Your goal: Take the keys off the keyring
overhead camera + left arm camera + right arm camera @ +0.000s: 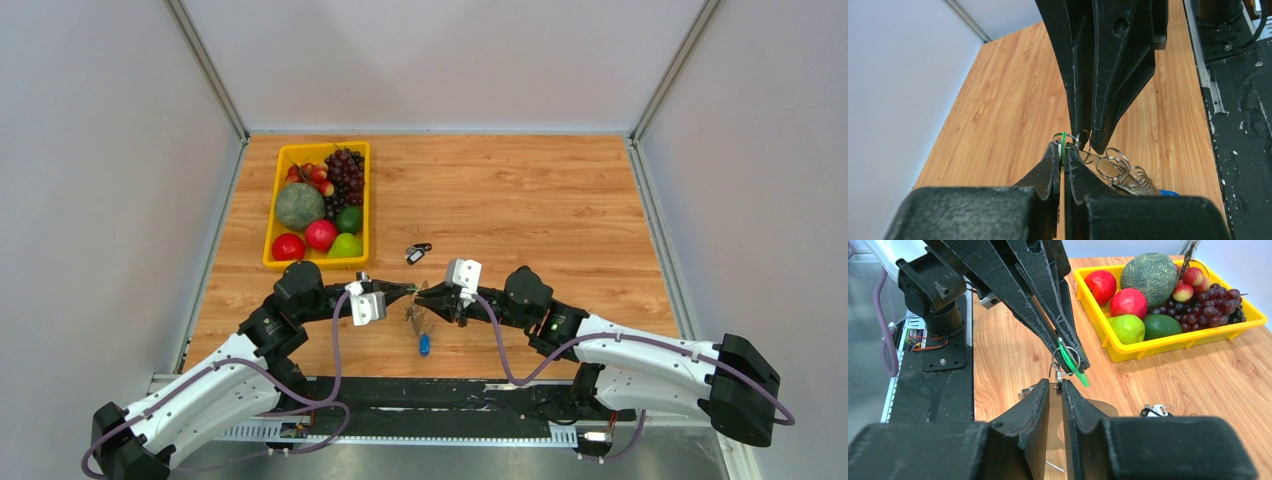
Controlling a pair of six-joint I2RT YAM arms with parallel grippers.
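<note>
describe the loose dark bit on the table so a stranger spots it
Find the yellow fruit tray on the wooden table. Right of its near corner lies a small dark piece with silver, alone on the wood, unlike the hanging key bunch.

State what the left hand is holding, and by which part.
The left hand pinches the keys by their green tag.

From where I stand, the top camera sits high above and behind the arm bases, far off, looking down over the whole counter (520,190). Each wrist camera rides just behind its own fingers, very close. The one on the left claw (1061,150) faces the right claw (1089,146), while the other looks back toward the fruit tray (1168,342). All three take in the keys (420,318) where the claws meet.
</note>
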